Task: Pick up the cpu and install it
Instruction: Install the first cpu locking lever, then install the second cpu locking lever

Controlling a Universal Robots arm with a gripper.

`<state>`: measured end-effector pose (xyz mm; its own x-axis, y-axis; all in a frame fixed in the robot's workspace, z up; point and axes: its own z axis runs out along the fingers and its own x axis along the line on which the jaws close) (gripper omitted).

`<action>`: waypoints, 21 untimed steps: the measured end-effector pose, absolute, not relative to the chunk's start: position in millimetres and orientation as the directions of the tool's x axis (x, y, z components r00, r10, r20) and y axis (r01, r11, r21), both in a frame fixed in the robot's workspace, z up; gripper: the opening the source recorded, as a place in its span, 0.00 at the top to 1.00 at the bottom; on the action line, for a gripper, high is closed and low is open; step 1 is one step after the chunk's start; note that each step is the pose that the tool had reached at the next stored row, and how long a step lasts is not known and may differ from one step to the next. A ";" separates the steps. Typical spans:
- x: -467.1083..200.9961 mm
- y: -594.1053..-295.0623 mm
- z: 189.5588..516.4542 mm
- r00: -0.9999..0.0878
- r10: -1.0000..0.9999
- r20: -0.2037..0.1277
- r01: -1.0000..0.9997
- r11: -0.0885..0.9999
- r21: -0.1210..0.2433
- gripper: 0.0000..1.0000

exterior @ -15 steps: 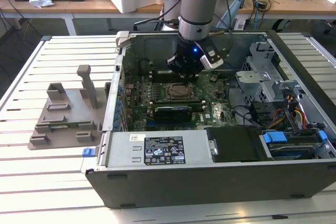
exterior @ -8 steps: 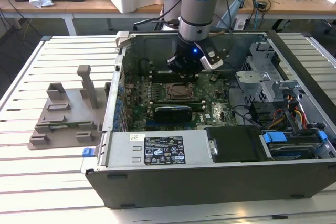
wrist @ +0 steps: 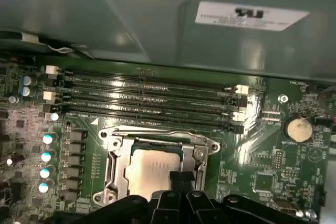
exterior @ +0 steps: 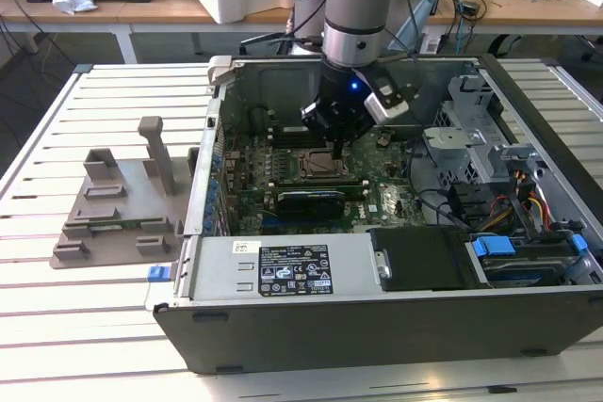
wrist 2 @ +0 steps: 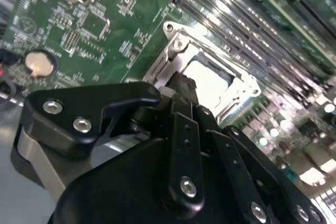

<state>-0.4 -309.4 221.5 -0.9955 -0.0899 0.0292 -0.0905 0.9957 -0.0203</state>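
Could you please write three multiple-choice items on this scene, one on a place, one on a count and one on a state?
1. Where is the cpu?
A. On the grey tray beside the case
B. In the socket frame on the motherboard
C. On the power supply's label

2. How many empty memory slots run alongside the socket in the first wrist view?
A. One
B. Two
C. Four

3. How does the computer case stand?
A. Lying on its side with the panel off
B. Upright and closed
C. Upside down with the panel on

Answers:
1 B: its silver top sits inside the metal socket frame, right under the gripper.
2 C: four long dark slots lie side by side.
3 A: the exterior view looks straight down onto the motherboard.
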 end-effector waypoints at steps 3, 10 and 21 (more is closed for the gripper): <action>-0.4 -309.4 239.3 -0.996 -0.090 0.029 -0.091 0.996 -0.021 0.89; -0.4 -309.4 267.2 -0.996 -0.090 0.029 -0.091 0.996 -0.022 0.89; -3.5 -343.5 264.0 -0.996 -0.091 0.027 -0.091 0.996 0.003 0.89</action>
<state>-3.5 -343.5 264.0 -0.9955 -0.0907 0.0271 -0.0907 0.9959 0.0032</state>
